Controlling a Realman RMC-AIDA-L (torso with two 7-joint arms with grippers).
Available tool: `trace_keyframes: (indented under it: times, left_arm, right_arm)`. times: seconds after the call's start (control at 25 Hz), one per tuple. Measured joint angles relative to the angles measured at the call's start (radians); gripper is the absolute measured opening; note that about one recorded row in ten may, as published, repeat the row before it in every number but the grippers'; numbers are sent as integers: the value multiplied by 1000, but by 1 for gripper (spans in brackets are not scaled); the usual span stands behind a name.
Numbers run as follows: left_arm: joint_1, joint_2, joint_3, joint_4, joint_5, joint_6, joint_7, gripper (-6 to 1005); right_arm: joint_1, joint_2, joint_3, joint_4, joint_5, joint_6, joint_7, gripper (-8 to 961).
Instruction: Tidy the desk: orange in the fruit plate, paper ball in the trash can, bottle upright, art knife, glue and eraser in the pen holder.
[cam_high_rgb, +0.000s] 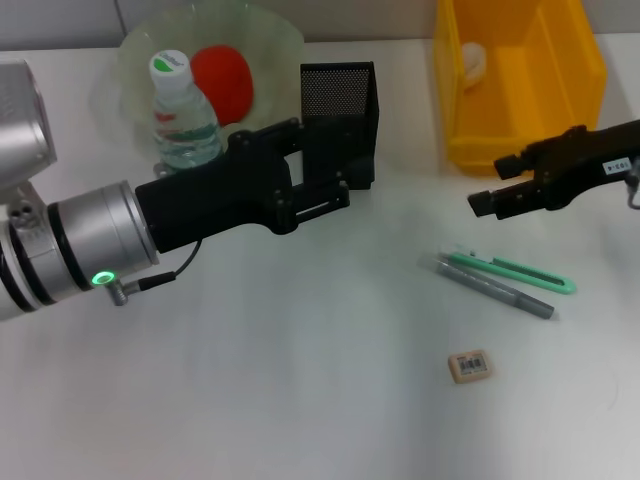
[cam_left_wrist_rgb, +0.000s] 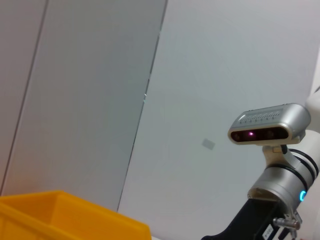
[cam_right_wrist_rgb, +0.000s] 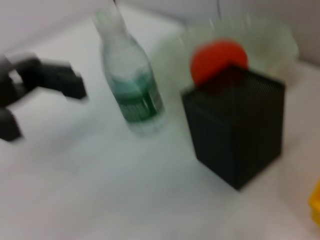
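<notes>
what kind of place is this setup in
Probably a lab or office test bench staged as a desk: a plain white desk against bare grey wall panels, holding stationery such as a black mesh pen holder and an eraser, plus a yellow trash can.

Looks like a robot test lab or office corner: plain white bench (cam_high_rgb: 250, 380), bare grey panelled wall (cam_left_wrist_rgb: 100, 100) behind, a staged desk set of yellow trash can (cam_high_rgb: 520, 90), black mesh pen holder (cam_high_rgb: 340, 110), stationery.
</notes>
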Motion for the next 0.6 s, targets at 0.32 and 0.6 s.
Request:
trace_keyframes:
  times: [0.32, 0.6]
  left_arm:
    - [2, -1, -9, -56, -47, 12, 52, 651]
    - [0, 0, -15, -57, -51, 13, 53, 651]
  right_arm:
    - [45, 0, -111, 8, -150, 22, 25, 737]
    - [36, 2, -228, 12, -206, 67, 50, 738]
